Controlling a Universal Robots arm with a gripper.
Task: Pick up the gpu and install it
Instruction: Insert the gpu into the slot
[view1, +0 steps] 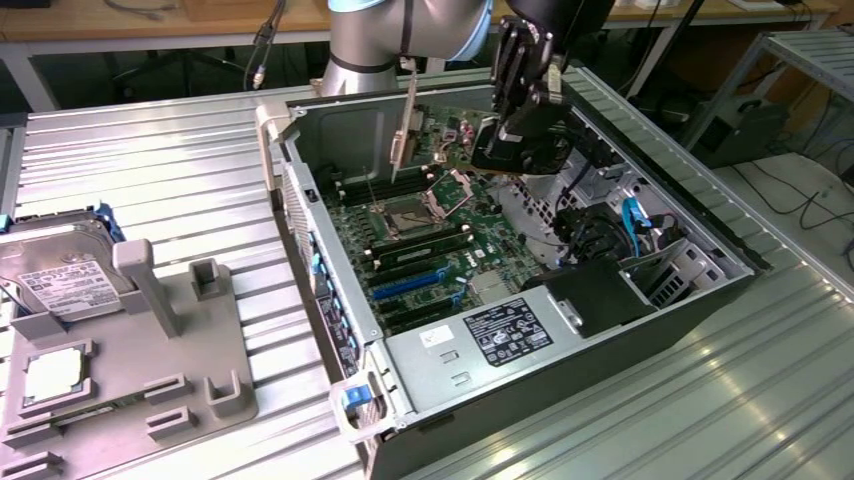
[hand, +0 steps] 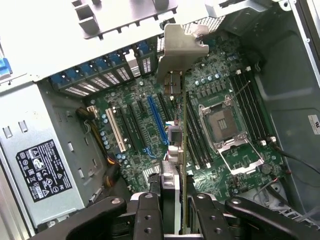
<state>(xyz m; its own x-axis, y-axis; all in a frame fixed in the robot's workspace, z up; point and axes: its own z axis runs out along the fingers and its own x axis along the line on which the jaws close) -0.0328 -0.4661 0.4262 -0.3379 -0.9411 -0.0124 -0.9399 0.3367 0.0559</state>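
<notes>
Right now your end effector is closed partway on the gpu, gripping the card edge-on with its silver bracket toward the rear slot covers. You have it inside the open computer case, above the motherboard, with the blue slot to one side of the card's edge and the CPU socket to the other. Whether its lower edge touches the board is hard to judge. The case's open side leaves room above. The case's rear wall stands close.

The ribbed metal table carries 2 things: an open computer case mid-table and a grey parts holder by the exterior view's left edge.
</notes>
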